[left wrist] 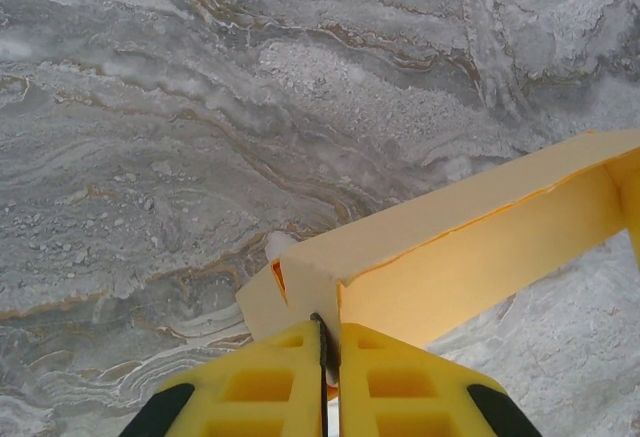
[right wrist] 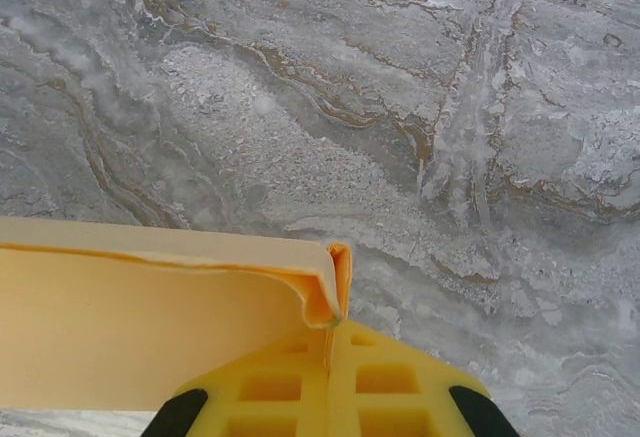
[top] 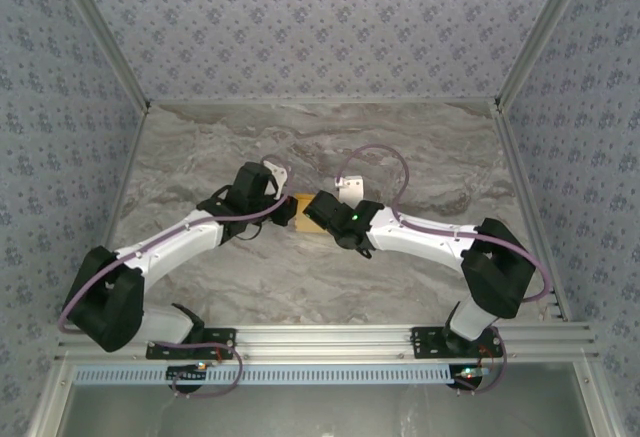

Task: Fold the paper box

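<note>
The left end effector (left wrist: pixel 330 335), its ribbed yellow plastic fingers (left wrist: pixel 265 382) pressed together, pinches a thin edge of the paper box (left wrist: pixel 470 257) at a folded corner. The right end effector (right wrist: pixel 328 342) is clamped just as tight on a curled-over corner of the same card. The box is matte orange-yellow, its walls half raised, and sits between the arms at the middle of the veined grey marble tabletop (top: pixel 300 137). From above, a sliver of card peeks out between the black wrists. The wrist cameras bring out its creases and pale cut edges.

Mostly hidden (overhead): paper box (top: pixel 303 219).
</note>
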{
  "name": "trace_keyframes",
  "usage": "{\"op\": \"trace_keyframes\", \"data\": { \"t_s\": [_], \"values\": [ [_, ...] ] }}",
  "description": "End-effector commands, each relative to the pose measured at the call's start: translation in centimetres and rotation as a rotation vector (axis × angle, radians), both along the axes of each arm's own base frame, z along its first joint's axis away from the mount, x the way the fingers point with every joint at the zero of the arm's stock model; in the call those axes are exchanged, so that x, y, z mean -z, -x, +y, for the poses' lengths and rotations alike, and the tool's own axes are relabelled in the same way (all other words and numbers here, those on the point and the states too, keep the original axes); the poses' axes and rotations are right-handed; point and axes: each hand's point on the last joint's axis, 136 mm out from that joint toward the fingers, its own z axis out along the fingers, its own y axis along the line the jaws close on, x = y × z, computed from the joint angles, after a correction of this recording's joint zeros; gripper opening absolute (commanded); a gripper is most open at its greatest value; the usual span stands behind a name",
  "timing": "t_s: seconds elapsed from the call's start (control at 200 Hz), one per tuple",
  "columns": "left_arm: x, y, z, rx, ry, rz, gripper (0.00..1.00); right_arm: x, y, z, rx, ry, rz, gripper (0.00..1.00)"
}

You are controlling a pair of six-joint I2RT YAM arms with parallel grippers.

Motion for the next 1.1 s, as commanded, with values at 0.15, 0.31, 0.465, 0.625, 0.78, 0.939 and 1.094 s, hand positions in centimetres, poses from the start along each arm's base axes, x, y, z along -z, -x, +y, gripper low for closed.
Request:
{"op": "trace_keyframes", "data": {
  "t_s": [0.15, 0.31, 0.465, 0.625, 0.78, 0.939, 1.094],
  "values": [
    [0.7, 1.4, -2.1, 0.058, 0.069, 0.051, 0.09, 2.3, 1.6, 0.3, -0.028, 0.027, 0.102, 0.0],
    [1.9, 1.6, -1.6, 0.045, 0.046, 0.068, 0.09, 2.5, 1.6, 0.3, -0.025, 0.03, 0.104, 0.0],
    [0.9, 1.8, -1.5, 0.028, 0.056, 0.089, 0.09, 2.4, 1.6, 0.4, -0.027, 0.031, 0.103, 0.0],
    [-1.1, 1.6, -1.3, 0.023, 0.032, 0.076, 0.1, 2.6, 1.5, 0.4, -0.028, 0.037, 0.108, 0.0],
    [-1.5, 1.2, -0.7, 0.011, -0.01, 0.061, 0.11, 2.6, 1.5, 0.4, -0.029, 0.04, 0.108, 0.0],
    [-1.9, 1.1, -1.0, 0.012, -0.009, 0.077, 0.11, 2.6, 1.6, 0.3, -0.028, 0.044, 0.107, 0.0],
    [-2.1, 1.0, -1.2, 0.006, -0.003, 0.095, 0.11, 2.5, 1.5, 0.4, -0.03, 0.042, 0.106, 0.0]
  ]
}}
